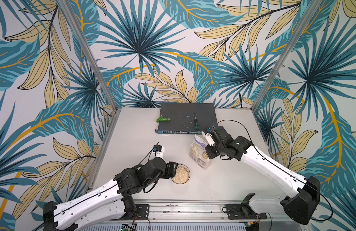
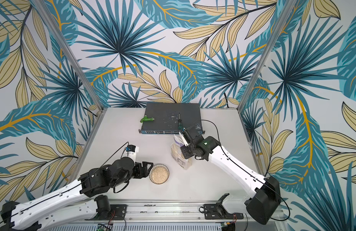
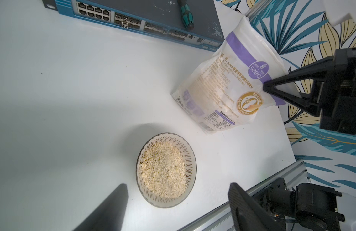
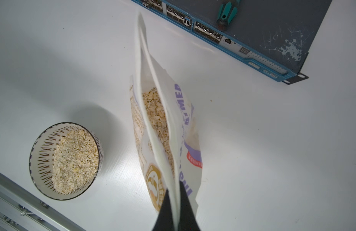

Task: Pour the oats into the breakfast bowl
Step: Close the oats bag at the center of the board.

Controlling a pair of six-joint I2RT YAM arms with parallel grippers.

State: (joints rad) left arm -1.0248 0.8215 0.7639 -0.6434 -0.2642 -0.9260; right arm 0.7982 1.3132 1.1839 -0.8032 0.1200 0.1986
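Back and to the right of the bowl, between it and the switch, we find the pouch standing about upright. Its base seems to rest on the counter and its mouth opens upward. Its long axis runs bottom to top, so nothing can spill from it as it stands. Our right tool is clamped together on the white lip at one end of that mouth. The right wrist view shows this plainly, with beige oats visible down between the two walls. Our left tool is spread wide and holds nothing, just beside the bowl's left rim. In the left wrist view the bowl lies between its fingers and a little ahead of them.

The bowl is part filled with oats, well below its dark rim, and we make out no spill around it, so we judge the pour largely done. The coming move turns on one relation: the bowl lies forward and left of the pouch and apart from it. The bowl is nearer our left arm, the pouch nearer our right. Any top-up would mean lifting the pouch, carrying it left toward the front rail and tipping its mouth over a bowl with room left. If we let go instead, the soft pouch must balance on its own base and may slump or tip
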